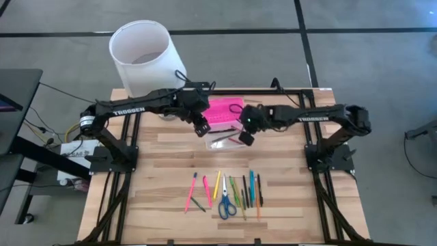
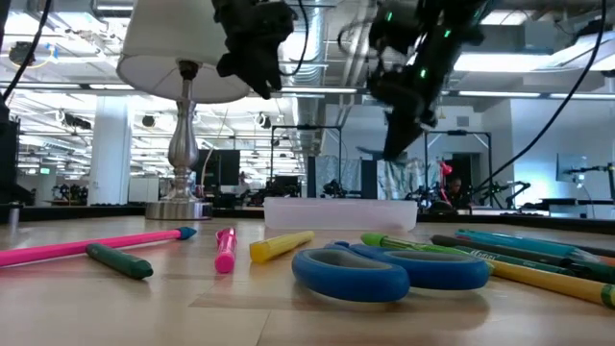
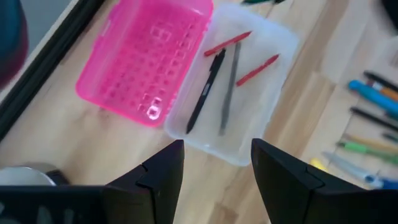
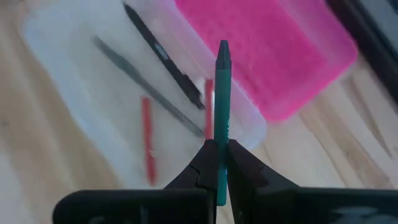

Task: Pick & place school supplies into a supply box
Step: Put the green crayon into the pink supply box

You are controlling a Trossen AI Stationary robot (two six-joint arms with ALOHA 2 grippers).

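Note:
The supply box lies open at the table's far middle, its pink lid [image 1: 224, 111] flipped back beside the clear base [image 3: 239, 93]. A black pen [image 3: 206, 90], a grey one and two red ones lie in the base. My right gripper [image 4: 219, 163] hangs over the base, shut on a teal pen [image 4: 222, 93]. My left gripper [image 3: 214, 168] stands open above the box's left end, with nothing between its fingers. More school supplies and blue-handled scissors [image 1: 226, 203] lie in a row near the front edge. My right gripper pinches the teal pen's rear part [image 4: 222, 134] between its two fingers. The pen runs across the fingers and sticks out far to one side. The fingers slant down from the table's right side. The pen is lifted clear, over the clear base.
A lamp with a white shade [image 1: 142, 56] stands at the far left corner, its metal foot [image 2: 181, 204] on the table. Pens, pencils and markers [image 1: 239, 190] are spread across the front middle. Bare wood lies between that row and the box.

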